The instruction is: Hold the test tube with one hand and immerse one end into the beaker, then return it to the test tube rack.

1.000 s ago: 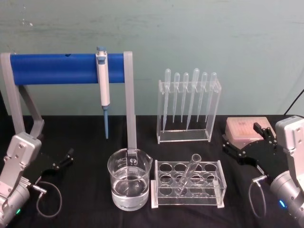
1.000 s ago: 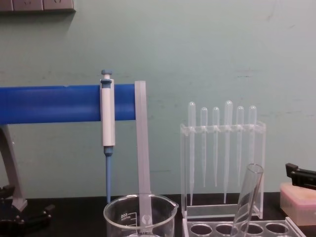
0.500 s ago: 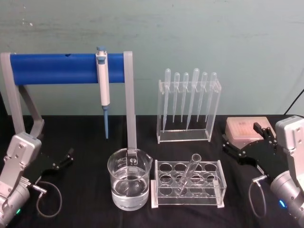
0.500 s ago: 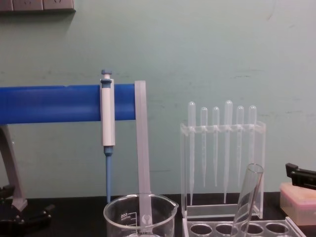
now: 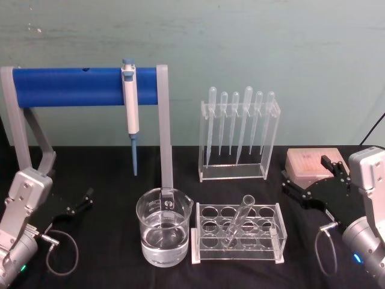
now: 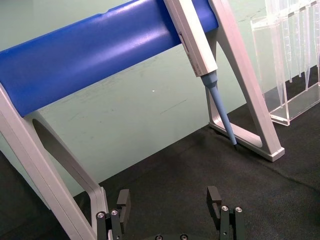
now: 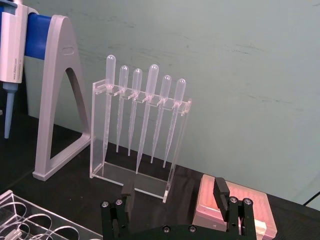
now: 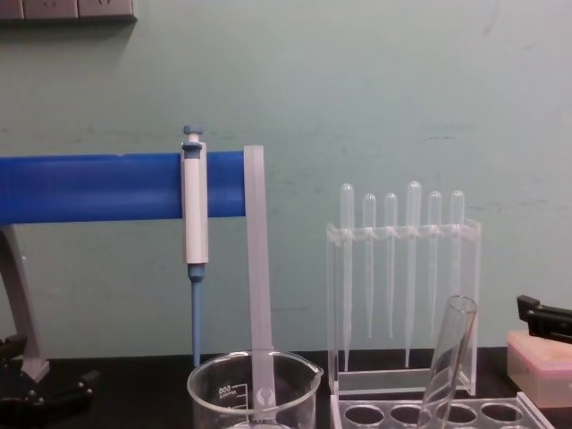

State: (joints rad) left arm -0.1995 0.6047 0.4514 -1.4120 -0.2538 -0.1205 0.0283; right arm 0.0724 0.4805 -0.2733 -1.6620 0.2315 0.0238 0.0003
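The test tube (image 5: 238,220) leans in the clear tube rack (image 5: 237,233) at the lower middle of the head view, its round bottom down in one of the holes and its open rim tilted up and to the right. In the chest view the test tube (image 8: 450,357) shows at the lower right, slanting up out of the tube rack (image 8: 438,414) along the bottom edge.

Just to the left of the rack stands the beaker (image 5: 163,227), holding clear liquid in its lower part; in the chest view only the upper rim of the beaker (image 8: 253,383) rises from the bottom edge, left of centre.

The left gripper (image 5: 79,201) sits at the lower left of the head view, low over the black table (image 5: 108,162), well apart from the beaker. In the left wrist view the left gripper (image 6: 170,201) has its two fingers spread with nothing between them.

The right gripper (image 5: 311,179) sits at the right edge of the head view, beside a pink box (image 5: 309,162), apart from the rack. In the right wrist view the right gripper (image 7: 174,191) is likewise spread wide and empty, with the pink box (image 7: 233,206) behind one finger.

Behind the beaker a blue bar stand (image 5: 84,87) spans the upper left, with a white-and-blue pipettor (image 5: 130,108) hanging from it. A tall clear holder with six thin pipettes (image 5: 239,129) stands behind the rack, right of centre
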